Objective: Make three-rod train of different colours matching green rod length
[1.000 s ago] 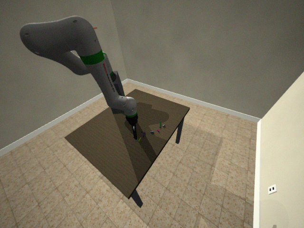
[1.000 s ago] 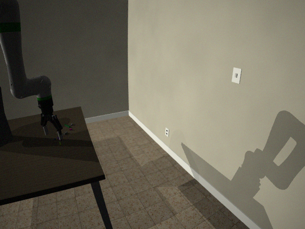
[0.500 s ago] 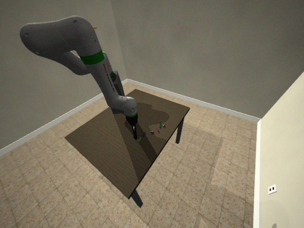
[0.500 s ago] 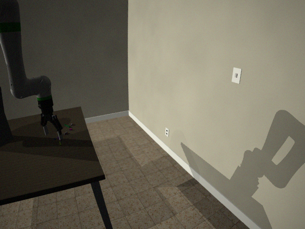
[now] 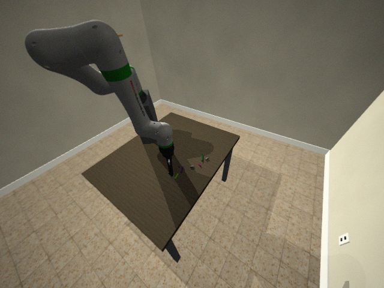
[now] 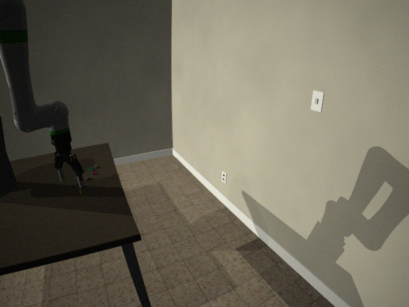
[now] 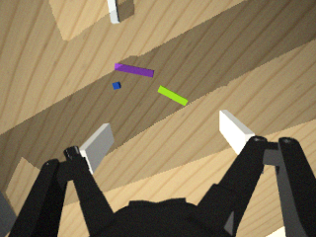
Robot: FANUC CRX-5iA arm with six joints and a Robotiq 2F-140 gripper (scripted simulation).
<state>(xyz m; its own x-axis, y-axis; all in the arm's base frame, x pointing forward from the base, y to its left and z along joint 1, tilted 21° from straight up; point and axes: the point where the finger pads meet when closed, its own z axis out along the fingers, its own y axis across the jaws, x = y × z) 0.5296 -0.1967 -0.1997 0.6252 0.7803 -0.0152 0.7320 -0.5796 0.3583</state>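
My gripper [image 5: 170, 170] [image 6: 69, 177] [image 7: 164, 126] is open and empty, low over the dark wooden table [image 5: 123, 192] [image 6: 49, 228]. Just past its fingertips lie a lime rod [image 5: 176, 176] [image 6: 80, 191] [image 7: 173, 95], a purple rod [image 5: 181, 169] [image 7: 134, 70] and a small blue rod [image 7: 117, 85], each apart from the others. Farther off lie the green rod [image 5: 202, 157] [image 6: 89, 169], a magenta rod [image 5: 199, 165] [image 6: 94, 173] and two grey rods: one [image 5: 192, 166] [image 7: 114, 11] nearer, another [image 5: 206, 158] [image 6: 96, 165] beside the green rod.
The rods lie near the table's right edge [image 5: 213, 176]. The arm's shadow falls across the rods. The room's walls stand well back from the table.
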